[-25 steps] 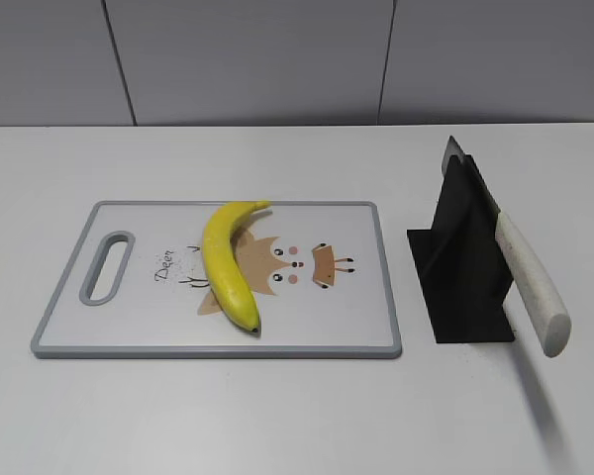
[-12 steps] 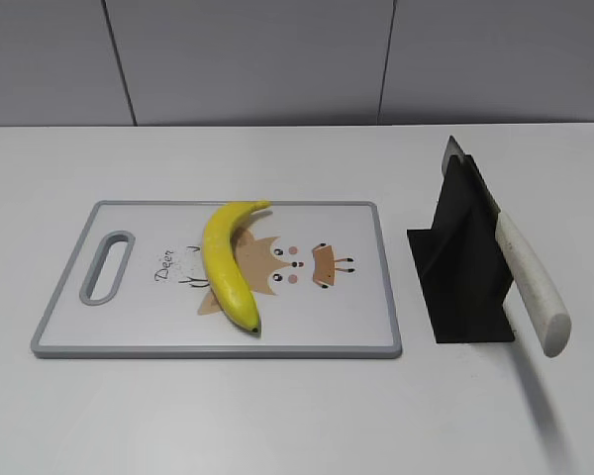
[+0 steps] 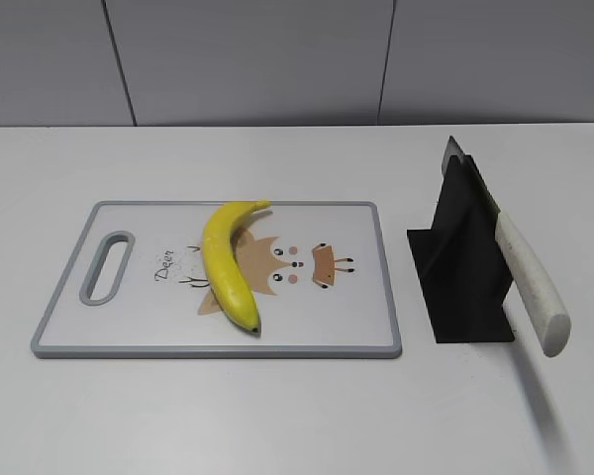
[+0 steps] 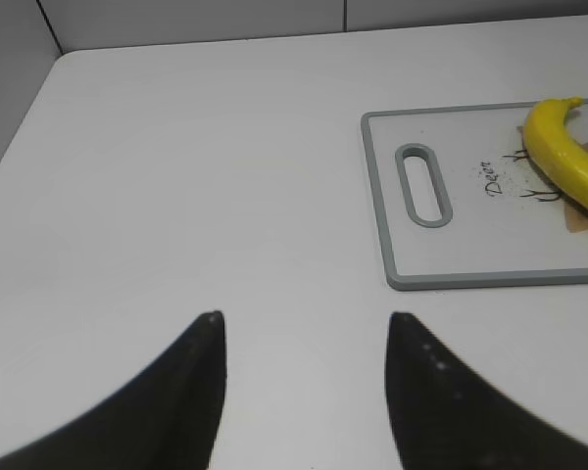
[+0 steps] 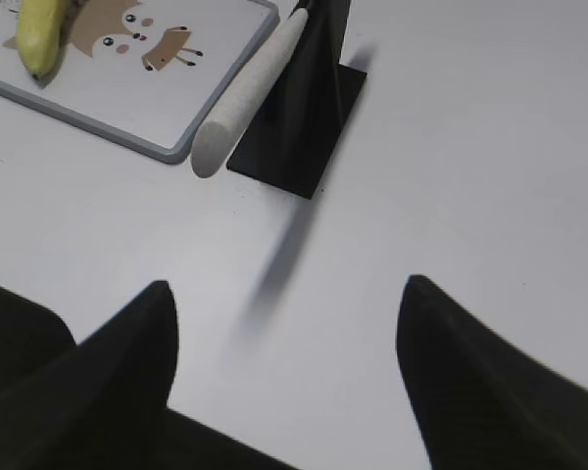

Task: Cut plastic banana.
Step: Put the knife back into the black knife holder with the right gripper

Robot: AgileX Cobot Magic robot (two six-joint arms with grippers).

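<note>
The cutting board [image 3: 376, 287] bears the handwritten-style word "Deer" beside its handle slot [image 3: 106, 267]; no other text is readable

White table [image 3: 277, 416] — grey panelled wall [image 3: 257, 59] behind.

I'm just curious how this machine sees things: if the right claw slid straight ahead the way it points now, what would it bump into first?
Probably the knife's pale handle, sticking out of the black stand. The right gripper is open over bare table, and those two sit ahead, slightly left. Depth is hard to judge, so it might pass just beside them.
</note>
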